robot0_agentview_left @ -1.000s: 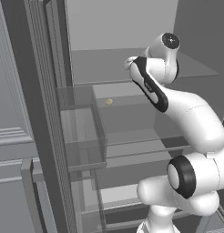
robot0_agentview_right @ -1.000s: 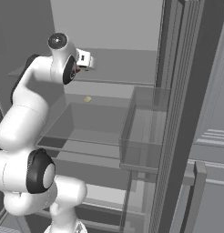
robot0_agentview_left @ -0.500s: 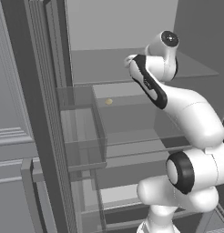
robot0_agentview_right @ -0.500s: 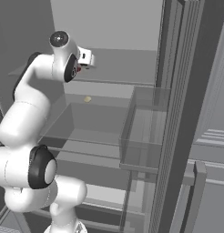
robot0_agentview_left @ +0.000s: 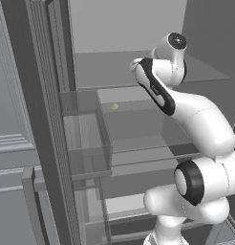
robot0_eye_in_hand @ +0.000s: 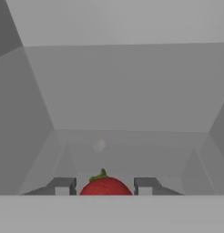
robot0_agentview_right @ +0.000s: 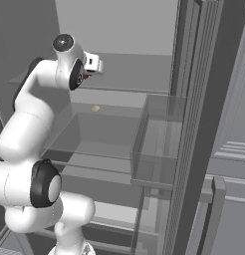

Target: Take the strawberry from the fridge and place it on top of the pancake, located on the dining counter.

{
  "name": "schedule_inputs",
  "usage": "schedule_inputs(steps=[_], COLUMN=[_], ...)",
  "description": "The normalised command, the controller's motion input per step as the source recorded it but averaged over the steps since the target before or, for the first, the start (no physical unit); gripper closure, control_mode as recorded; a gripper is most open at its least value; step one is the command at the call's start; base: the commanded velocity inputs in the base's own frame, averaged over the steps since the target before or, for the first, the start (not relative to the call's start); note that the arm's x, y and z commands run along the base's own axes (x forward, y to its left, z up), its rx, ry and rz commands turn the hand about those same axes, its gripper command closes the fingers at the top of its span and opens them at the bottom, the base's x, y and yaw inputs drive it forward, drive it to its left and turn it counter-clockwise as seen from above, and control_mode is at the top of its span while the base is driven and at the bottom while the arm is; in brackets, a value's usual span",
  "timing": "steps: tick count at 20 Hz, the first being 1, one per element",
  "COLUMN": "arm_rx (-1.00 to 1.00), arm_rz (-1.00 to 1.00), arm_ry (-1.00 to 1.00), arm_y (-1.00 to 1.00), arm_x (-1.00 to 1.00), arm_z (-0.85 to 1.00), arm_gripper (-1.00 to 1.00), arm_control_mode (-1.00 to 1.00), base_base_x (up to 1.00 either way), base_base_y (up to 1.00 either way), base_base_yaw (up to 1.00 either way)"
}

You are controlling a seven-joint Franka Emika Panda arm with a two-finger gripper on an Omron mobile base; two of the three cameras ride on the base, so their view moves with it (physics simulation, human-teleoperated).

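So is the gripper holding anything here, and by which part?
Cannot be told. The strawberry sits between the gripper fingertips, with a gap visible on each side of its visible top, but whether they hold it lower down doesn't show.

Two cameras sit behind the arm, left and right, looking forward and down into the open fridge; both take in its glass shelves. A third rides the hand, close inside, facing the back wall.

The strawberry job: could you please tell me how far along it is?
Done: the fridge stands open and the gripper is inside. In hand: the jaws straddle the strawberry, gaps visible each side of its top, though whether they grip it cannot be told. Left: the grasp, if not yet made, and carrying it to the pancake.
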Motion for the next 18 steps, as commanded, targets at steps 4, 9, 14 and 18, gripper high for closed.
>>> schedule_inputs(steps=[4, 9, 14, 18], arm_rx=[-0.03, 0.0, 0.0, 0.0], arm_rz=[0.0, 0.0, 0.0, 0.0], arm_ry=[-0.02, -0.13, -0.13, 0.19], arm_y=[0.15, 0.05, 0.0, -0.07], arm_x=[-0.35, -0.92, -1.0, -1.0], arm_z=[-0.33, -0.08, 0.01, 0.18], arm_gripper=[1.0, 1.0, 1.0, 1.0], arm_control_mode=[-1.0, -1.0, -1.0, -1.0], base_base_x=[0.0, 0.0, 0.0, 0.0], base_base_y=[0.0, 0.0, 0.0, 0.0], base_base_yaw=[0.0, 0.0, 0.0, 0.0])
